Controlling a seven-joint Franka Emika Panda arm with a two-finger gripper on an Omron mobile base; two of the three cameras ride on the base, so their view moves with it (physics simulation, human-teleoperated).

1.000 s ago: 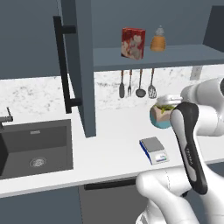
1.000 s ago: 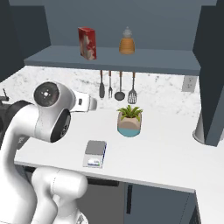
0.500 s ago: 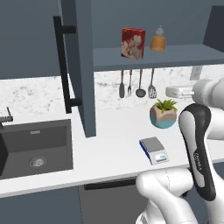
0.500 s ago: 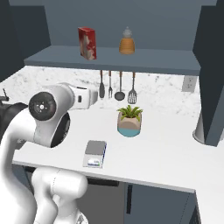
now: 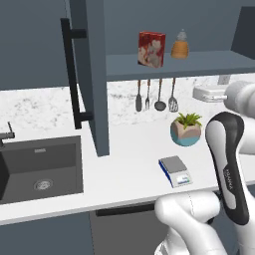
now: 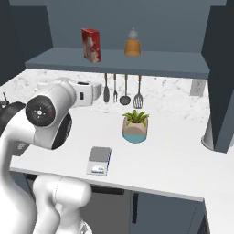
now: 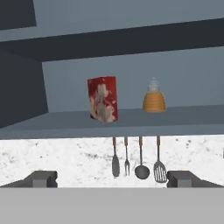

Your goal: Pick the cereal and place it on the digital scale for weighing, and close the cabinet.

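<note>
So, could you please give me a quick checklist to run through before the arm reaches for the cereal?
1. Hand open: ok, fingers wide apart, nothing between them.
2. Cereal upright on the cabinet shelf: ok.
3. Cabinet door open, shelf reachable: ok.
4. Orange bottle apart from the cereal: ok, clear gap.
5. Digital scale top free: ok.
6. Potted plant clear of the scale: ok, it stands behind it.

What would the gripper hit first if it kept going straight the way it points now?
Probably the marble backsplash near the hanging utensils, just under the shelf. The open gripper points below the cereal, so it would likely miss it; depth is unclear.
</note>
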